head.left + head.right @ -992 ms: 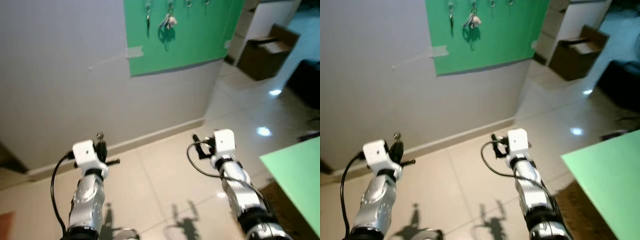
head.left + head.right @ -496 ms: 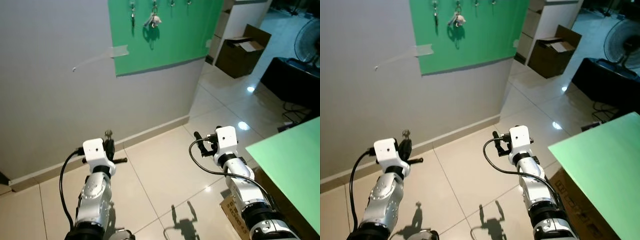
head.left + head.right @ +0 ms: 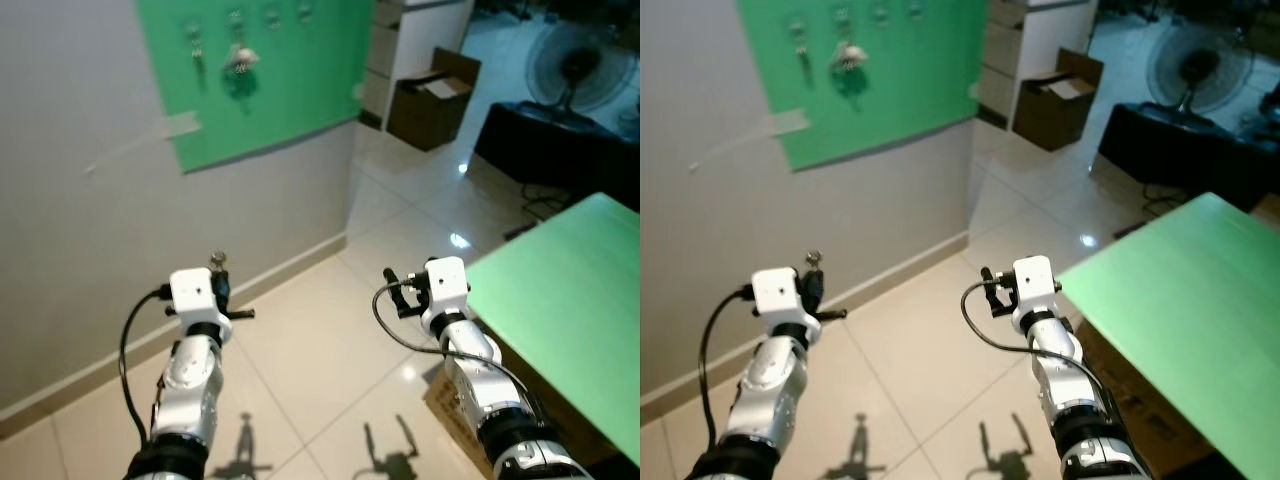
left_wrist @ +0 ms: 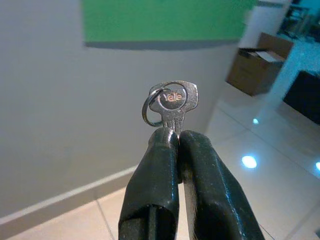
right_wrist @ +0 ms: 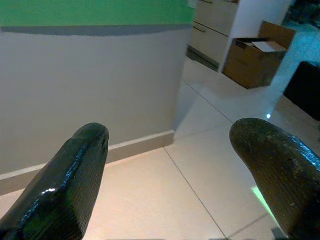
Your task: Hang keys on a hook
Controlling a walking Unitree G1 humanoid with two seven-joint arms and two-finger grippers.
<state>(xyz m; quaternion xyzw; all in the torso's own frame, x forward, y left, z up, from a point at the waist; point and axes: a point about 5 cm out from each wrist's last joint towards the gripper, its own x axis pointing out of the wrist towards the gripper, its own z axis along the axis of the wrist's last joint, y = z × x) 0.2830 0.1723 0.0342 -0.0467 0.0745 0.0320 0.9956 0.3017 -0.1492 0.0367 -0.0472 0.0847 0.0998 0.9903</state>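
Note:
My left gripper (image 4: 175, 137) is shut on a silver key (image 4: 175, 102) with a small ring through its head; the key (image 3: 216, 260) sticks up above the raised fingers. A green board (image 3: 250, 75) on the grey wall carries several hooks, and two of them hold keys (image 3: 238, 58). The board is well above and beyond both arms. My right gripper (image 5: 170, 150) is open with nothing between its fingers (image 5: 75, 170), held at waist height (image 3: 393, 283) over the tiled floor.
A green table (image 3: 570, 300) stands close on the right, next to my right arm. Further off are an open cardboard box (image 3: 432, 95), white cabinets (image 3: 405, 40), a dark low unit (image 3: 560, 150) and a fan (image 3: 575, 70). Tiled floor (image 3: 320, 350) lies ahead.
The camera has swung to the right: the green board has slid left in the picture and the table, fan and dark unit have come in. Both arms keep their pose.

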